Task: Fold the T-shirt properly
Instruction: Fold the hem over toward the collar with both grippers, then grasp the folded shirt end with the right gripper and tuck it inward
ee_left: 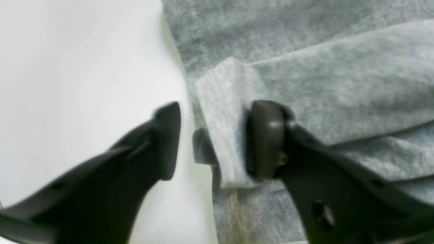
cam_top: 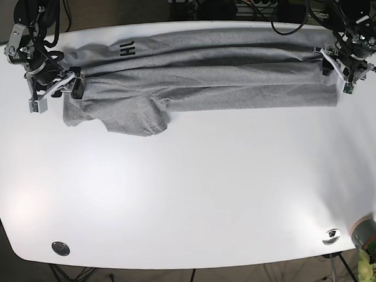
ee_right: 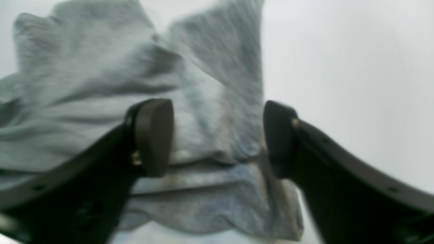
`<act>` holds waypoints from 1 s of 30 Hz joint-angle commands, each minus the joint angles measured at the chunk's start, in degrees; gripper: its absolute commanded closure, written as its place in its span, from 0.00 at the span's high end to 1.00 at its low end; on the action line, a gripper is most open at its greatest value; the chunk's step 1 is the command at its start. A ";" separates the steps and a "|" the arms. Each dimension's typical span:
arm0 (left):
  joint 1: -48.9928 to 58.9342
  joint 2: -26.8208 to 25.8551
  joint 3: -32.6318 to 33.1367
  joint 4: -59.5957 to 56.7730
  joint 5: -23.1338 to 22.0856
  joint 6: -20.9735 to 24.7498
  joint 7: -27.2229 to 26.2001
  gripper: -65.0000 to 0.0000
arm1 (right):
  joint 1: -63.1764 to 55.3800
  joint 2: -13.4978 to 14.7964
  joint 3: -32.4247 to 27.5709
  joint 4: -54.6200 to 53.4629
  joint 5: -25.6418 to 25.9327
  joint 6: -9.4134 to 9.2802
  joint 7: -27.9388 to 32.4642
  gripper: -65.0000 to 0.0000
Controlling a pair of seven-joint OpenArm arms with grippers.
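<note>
The grey T-shirt (cam_top: 204, 84) lies as a long band across the far side of the white table (cam_top: 190, 191), with a sleeve (cam_top: 137, 118) spread toward the front left. My left gripper (ee_left: 217, 139) is open at the shirt's right end (cam_top: 329, 63). One of its fingers (ee_left: 268, 139) rests on the cloth, the other is over bare table, and a folded edge (ee_left: 223, 112) lies between them. My right gripper (ee_right: 217, 137) is open at the shirt's left end (cam_top: 70, 87), with bunched fabric (ee_right: 210, 112) between its fingers.
Black lettering (cam_top: 129, 48) shows near the shirt's far left edge. Two round metal fittings (cam_top: 60, 248) (cam_top: 331, 236) sit near the table's front edge. A pot with a plant (cam_top: 368, 233) stands off the front right corner. Cables (cam_top: 276, 6) hang behind the table.
</note>
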 commanded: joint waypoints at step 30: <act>-2.68 2.68 1.18 7.87 -0.76 0.34 -0.84 0.54 | 20.41 -1.08 -17.12 -12.04 -11.64 0.51 -1.94 0.82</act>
